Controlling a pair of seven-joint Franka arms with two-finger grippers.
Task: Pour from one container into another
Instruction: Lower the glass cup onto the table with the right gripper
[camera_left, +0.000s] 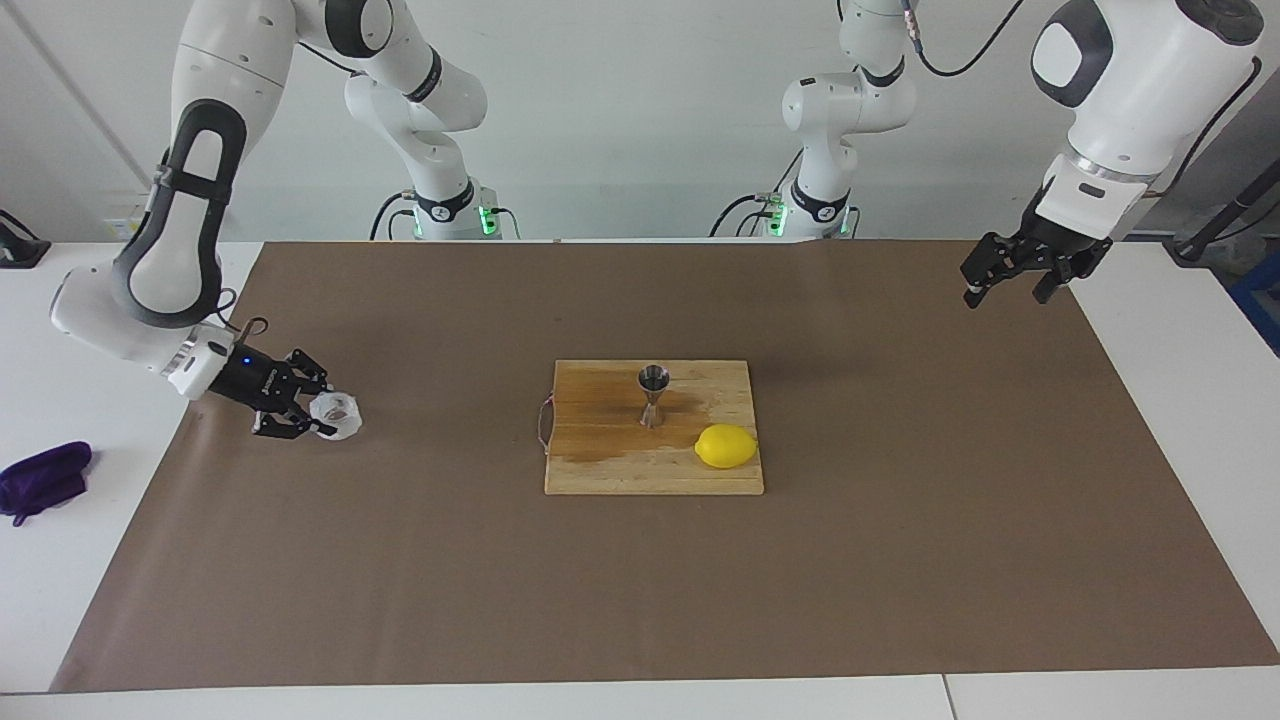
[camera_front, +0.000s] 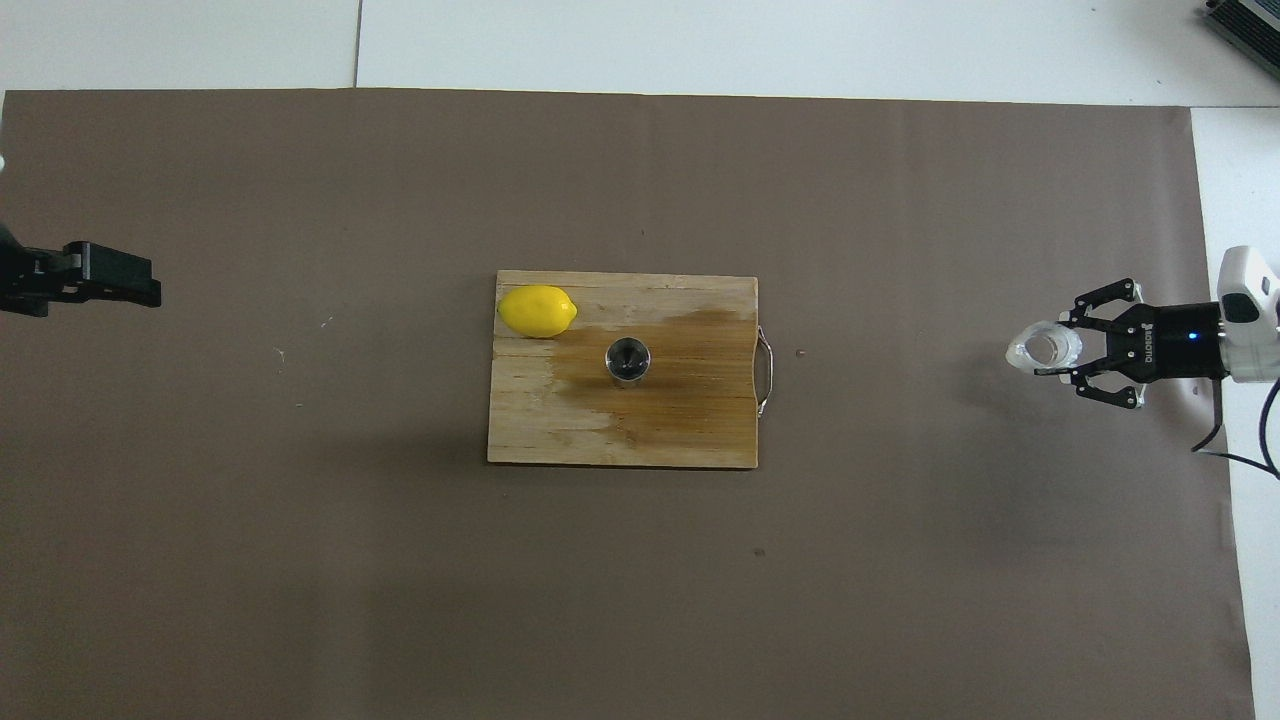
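While the right gripper (camera_left: 318, 415) is clamping its fingers on the small translucent plastic cup (camera_left: 336, 414), the lowering to the table near the paper's edge is ending; the left gripper (camera_left: 1010, 277) is waiting, fingers spread.

Bright, even light from above, soft faint shadows on the brown paper (camera_left: 900, 520); both views sharp, no glare
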